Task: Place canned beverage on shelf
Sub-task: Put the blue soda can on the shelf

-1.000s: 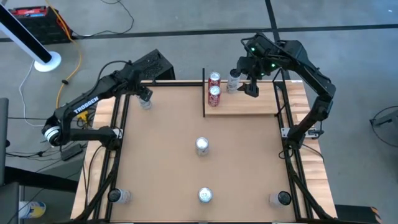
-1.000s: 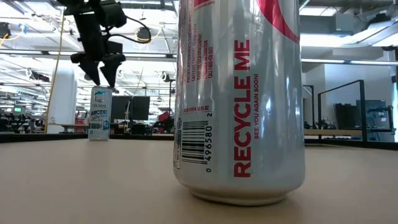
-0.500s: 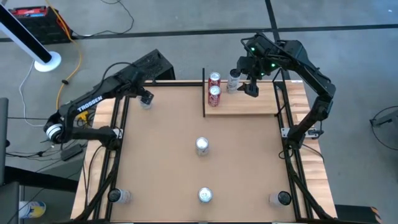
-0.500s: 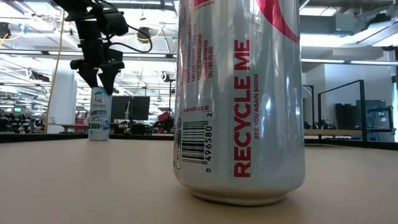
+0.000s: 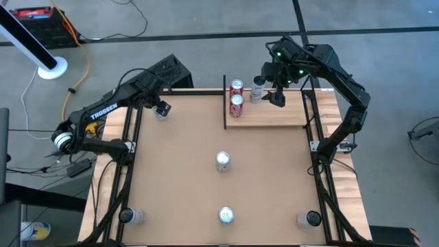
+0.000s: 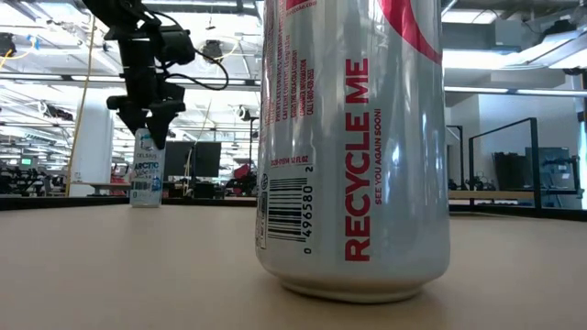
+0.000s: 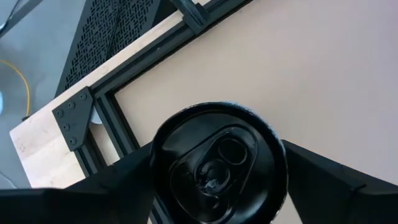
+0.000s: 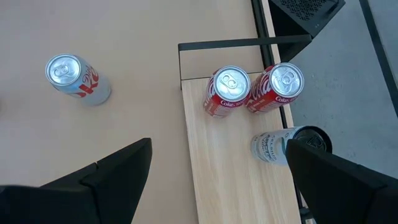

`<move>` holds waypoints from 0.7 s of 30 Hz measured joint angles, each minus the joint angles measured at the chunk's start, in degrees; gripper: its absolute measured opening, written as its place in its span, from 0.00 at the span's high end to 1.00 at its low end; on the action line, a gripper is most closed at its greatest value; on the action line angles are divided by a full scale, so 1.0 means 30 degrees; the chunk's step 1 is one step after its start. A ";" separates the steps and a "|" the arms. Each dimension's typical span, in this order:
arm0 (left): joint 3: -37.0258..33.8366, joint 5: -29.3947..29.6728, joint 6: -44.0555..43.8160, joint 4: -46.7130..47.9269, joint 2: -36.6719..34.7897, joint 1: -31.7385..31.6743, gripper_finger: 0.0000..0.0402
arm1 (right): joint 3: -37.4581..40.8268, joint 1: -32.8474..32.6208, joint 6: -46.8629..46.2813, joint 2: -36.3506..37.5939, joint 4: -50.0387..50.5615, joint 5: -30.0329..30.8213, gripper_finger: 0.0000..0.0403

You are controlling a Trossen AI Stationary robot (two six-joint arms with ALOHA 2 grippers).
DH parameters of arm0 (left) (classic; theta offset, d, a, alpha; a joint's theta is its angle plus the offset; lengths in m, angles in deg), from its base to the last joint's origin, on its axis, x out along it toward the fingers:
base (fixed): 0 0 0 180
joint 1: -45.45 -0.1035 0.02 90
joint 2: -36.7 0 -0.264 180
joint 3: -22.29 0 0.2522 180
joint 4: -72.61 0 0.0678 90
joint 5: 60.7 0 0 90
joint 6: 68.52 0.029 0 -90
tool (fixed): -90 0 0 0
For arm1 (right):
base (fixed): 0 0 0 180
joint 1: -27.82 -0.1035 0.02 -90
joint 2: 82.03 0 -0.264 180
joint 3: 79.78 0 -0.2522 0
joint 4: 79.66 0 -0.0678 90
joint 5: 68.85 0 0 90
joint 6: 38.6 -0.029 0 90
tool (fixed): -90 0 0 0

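Left tool (image 5: pixel 162 110) is set over a can (image 5: pixel 160 113) at the worktop's far left corner. In the left wrist view the dark fingers (image 7: pixel 106 186) are seen spread to either side of the can's black top (image 7: pixel 219 163), close beside it; whether they touch it cannot be told. In the low view this tool (image 6: pixel 147 119) is seen coming from above onto the white-and-blue can (image 6: pixel 147 171), fingers straddling its top.

Right tool (image 5: pixel 275 96) is held above the far end of the shelf (image 5: pixel 274 115), fingers (image 8: pixel 112 174) spread wide, nothing between them. Just beside it a pale can with a black top (image 5: pixel 258 89) is stood on the shelf near the far edge.

Shelf lies at the worktop's (image 5: pixel 185 171) far right, its black bar (image 5: pixel 225 103) along the left short edge. Two red cans (image 5: pixel 236 96) are stood on it just beside the bar, touching or nearly so.

On the open worktop a silver can (image 5: pixel 223 160) is stood near the middle, and another (image 5: pixel 226 215) at the near edge; the latter fills the low view, "RECYCLE ME" printed in red on its side (image 6: pixel 367 156). Further cans are stood at the near left corner (image 5: pixel 130 217) and near right corner (image 5: pixel 307 219).
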 joint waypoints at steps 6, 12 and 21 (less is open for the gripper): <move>0.0000 -0.0024 0.0522 -0.0031 -0.0011 0.0007 0.39 | 0.0000 0.0000 -0.0030 -0.0007 0.0012 0.0006 0.02; 0.0101 -0.2013 0.0046 0.0403 -0.0828 0.1158 0.39 | 0.0000 0.0000 -0.0379 -0.0007 0.0455 -0.0006 0.02; 0.1974 -0.2399 -0.2792 -0.0642 -0.1087 0.8655 0.39 | 0.0480 -0.0715 -0.0714 0.0415 0.1176 -0.1747 0.06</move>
